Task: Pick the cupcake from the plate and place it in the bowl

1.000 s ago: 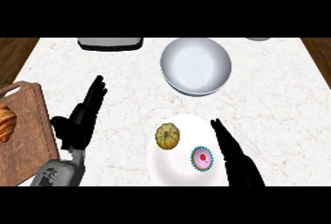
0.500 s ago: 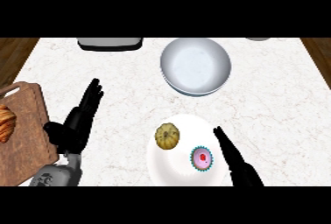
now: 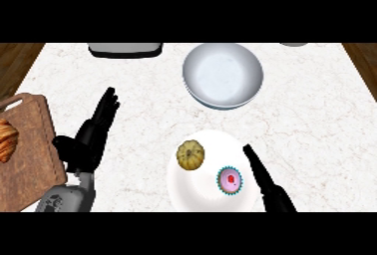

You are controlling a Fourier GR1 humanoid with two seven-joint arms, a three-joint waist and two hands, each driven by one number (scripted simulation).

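A white plate (image 3: 197, 187) lies at the lower middle of the counter. On it sit a cupcake (image 3: 230, 181) with pink icing and a teal wrapper, and a small yellow-green pumpkin (image 3: 190, 154) to its upper left. My right hand (image 3: 267, 185) lies along the plate's right edge, fingers straight, just beside the cupcake and holding nothing. A pale blue-white bowl (image 3: 222, 75) stands farther back, above the plate. My left hand (image 3: 90, 136) rests open at the left, fingers pointing up.
A wooden cutting board (image 3: 31, 154) with a croissant (image 3: 7, 139) lies at the left edge. A dark grey tray (image 3: 124, 49) stands at the counter's far edge, and a small grey object (image 3: 294, 44) at the far right.
My right hand has slid down and slightly right along the plate's edge. The left hand has shifted a little to the left. The cupcake has not moved.
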